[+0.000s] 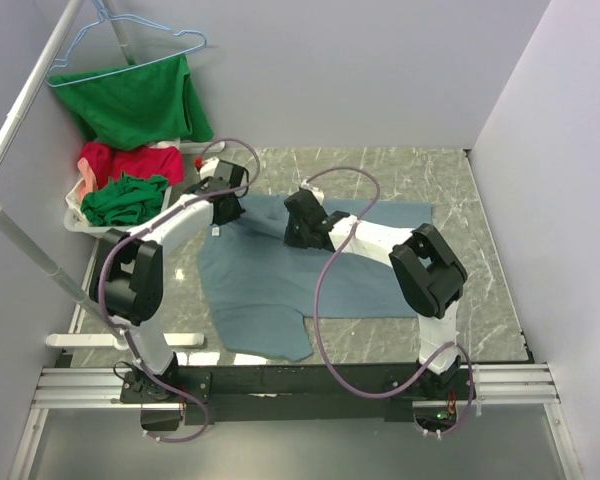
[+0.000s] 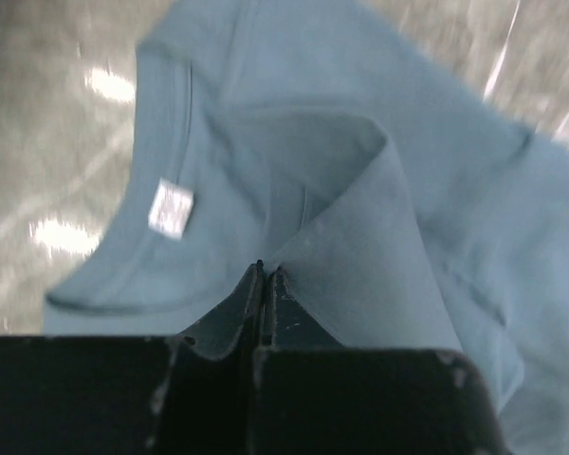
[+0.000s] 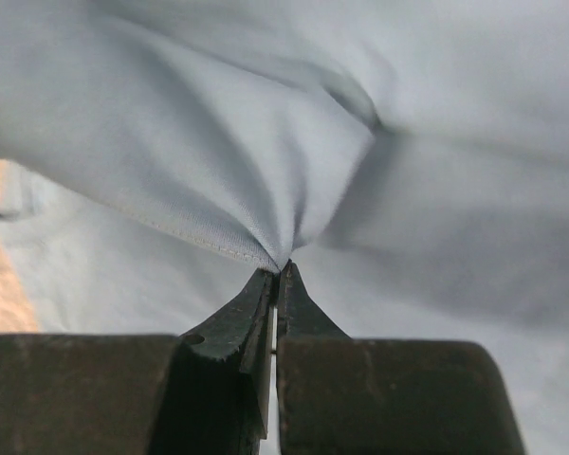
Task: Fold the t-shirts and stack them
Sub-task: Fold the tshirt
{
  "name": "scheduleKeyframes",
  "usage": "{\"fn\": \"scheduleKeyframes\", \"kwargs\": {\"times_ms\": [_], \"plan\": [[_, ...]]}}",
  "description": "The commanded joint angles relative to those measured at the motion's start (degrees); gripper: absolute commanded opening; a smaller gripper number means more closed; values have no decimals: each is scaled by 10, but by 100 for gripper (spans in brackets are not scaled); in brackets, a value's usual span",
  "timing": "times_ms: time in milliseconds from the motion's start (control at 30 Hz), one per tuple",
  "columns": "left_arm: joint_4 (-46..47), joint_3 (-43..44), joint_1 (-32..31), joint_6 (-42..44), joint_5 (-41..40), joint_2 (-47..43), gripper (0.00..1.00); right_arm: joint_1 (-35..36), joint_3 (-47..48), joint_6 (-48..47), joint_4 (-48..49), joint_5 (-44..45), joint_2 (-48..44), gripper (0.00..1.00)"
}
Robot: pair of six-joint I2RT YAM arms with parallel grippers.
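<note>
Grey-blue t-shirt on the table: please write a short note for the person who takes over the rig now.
Left gripper: shut on a fold of the grey-blue t-shirt, near its collar.
Right gripper: shut on a hem of the same shirt.
The shirt lies mostly flat on the table. A red shirt and a dark green shirt sit in the basket; a bright green shirt hangs at the back left.
Done: nothing folded or stacked.
Left: fold this one, then the others, and stack.
</note>
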Motion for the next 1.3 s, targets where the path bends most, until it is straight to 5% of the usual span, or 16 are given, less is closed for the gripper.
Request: {"fn": "scheduleKeyframes", "kwargs": {"times_ms": [0, 567, 733, 900, 1267], "plan": [[-36, -44, -31, -51, -50, -48, 1, 13, -64, 5, 13, -8, -66, 0], [-97, -169, -56, -195, -73, -74, 2, 32, -119, -2, 12, -27, -78, 0], [-124, -182, -66, -223, -57, -102, 20, 32, -114, 10, -17, -6, -80, 8], [-127, -199, -79, -234, -46, -126, 45, 33, -105, 22, -49, 24, -82, 30], [-126, -145, -96, -218, -75, -175, 47, 27, -110, 37, -99, 99, -149, 34]]}}
